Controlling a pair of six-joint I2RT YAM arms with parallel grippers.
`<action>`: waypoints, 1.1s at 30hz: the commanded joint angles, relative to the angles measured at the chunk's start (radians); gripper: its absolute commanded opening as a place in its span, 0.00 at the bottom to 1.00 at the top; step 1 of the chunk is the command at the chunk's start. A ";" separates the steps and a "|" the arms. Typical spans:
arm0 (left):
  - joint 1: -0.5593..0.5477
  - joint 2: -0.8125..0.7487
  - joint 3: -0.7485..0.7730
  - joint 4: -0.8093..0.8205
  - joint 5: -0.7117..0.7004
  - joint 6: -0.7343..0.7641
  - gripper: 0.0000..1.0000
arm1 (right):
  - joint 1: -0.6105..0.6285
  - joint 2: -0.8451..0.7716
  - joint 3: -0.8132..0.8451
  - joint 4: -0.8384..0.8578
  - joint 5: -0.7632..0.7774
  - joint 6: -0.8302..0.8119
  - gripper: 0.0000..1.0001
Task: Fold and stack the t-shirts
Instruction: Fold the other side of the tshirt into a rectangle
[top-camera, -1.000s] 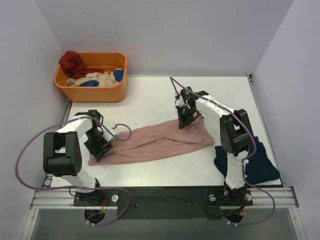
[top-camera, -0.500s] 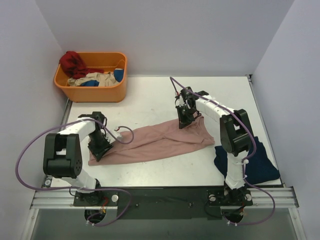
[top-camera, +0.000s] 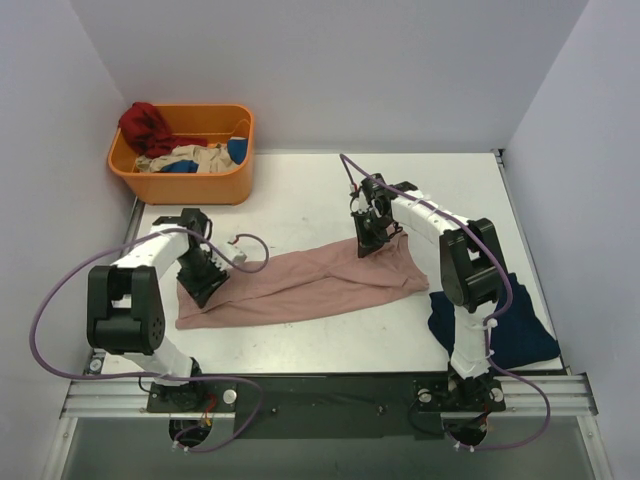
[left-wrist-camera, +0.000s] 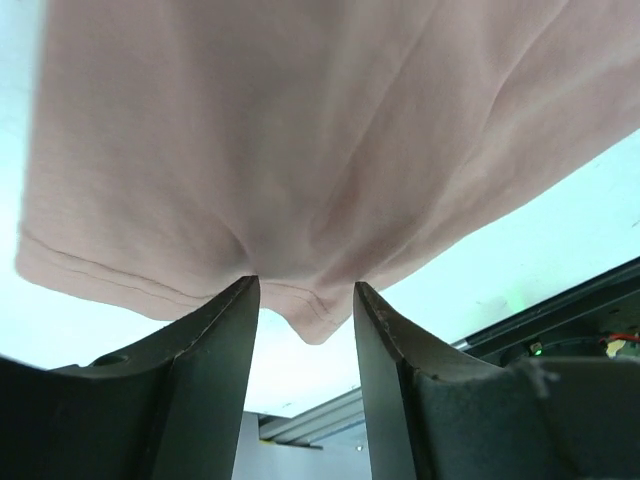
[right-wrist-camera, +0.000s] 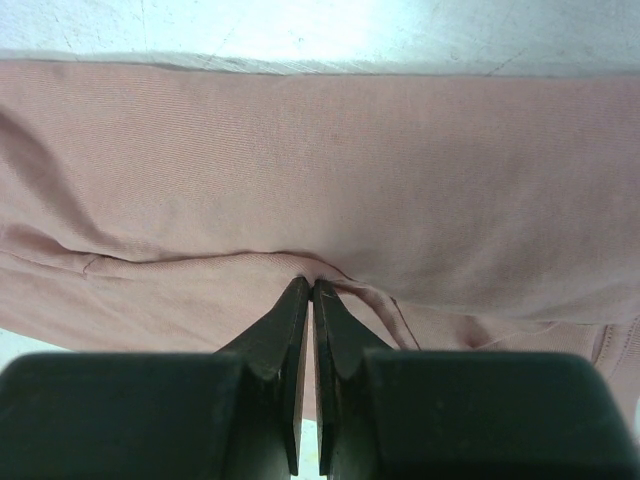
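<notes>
Both ends of the pink t-shirt (top-camera: 310, 282), stretched across the table (top-camera: 300, 190), were mine: right gripper (right-wrist-camera: 306, 290) clenched on cloth, left gripper (left-wrist-camera: 300, 300) gaping around the hem (unpinched), which could slide free.

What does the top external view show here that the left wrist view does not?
Only the top external view shows the orange basket of clothes at the far left, the navy t-shirt at the near right edge, the right hand on the pink t-shirt's far edge, and the shirt's whole stretched-out length. Only the left wrist view shows the left hand closely: its fingers stand apart, with the stitched hem hanging between them. Both show the pink t-shirt and the white table.
</notes>
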 joint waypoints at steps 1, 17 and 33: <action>-0.002 0.016 0.066 -0.022 0.095 -0.033 0.52 | -0.004 -0.025 -0.001 -0.035 0.001 -0.010 0.00; -0.003 0.032 -0.061 0.056 -0.018 -0.004 0.38 | -0.015 -0.046 -0.030 -0.027 0.007 -0.004 0.00; 0.008 0.037 0.003 0.078 -0.086 0.007 0.42 | -0.015 -0.060 -0.036 -0.029 0.004 -0.004 0.00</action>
